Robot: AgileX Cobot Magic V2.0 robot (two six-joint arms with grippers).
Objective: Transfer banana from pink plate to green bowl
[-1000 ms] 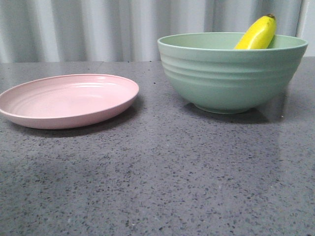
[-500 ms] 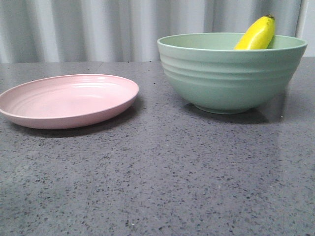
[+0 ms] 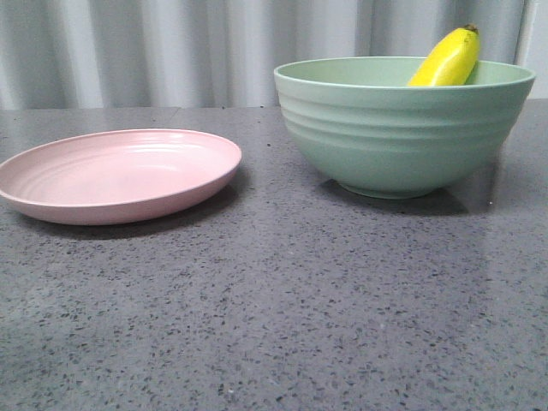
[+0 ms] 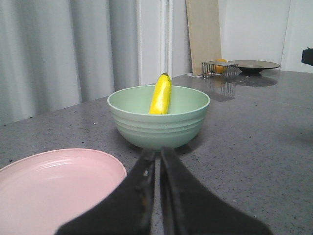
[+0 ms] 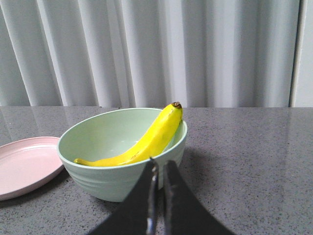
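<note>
The banana [image 3: 447, 58] lies inside the green bowl [image 3: 402, 128], its dark tip leaning over the far right rim. It also shows in the left wrist view [image 4: 161, 94] and the right wrist view [image 5: 146, 142]. The pink plate [image 3: 116, 174] sits empty on the left of the table. My left gripper [image 4: 157, 155] is shut and empty, near the plate [image 4: 49, 191] and short of the bowl [image 4: 159, 117]. My right gripper [image 5: 160, 166] is shut and empty, just in front of the bowl [image 5: 117, 166]. Neither gripper shows in the front view.
The grey speckled table [image 3: 274, 325] stretches in front of both dishes. White curtains [image 3: 171, 51] hang behind. In the left wrist view a wire rack [image 4: 217, 68] and a dark dish [image 4: 254, 65] stand far off on the table.
</note>
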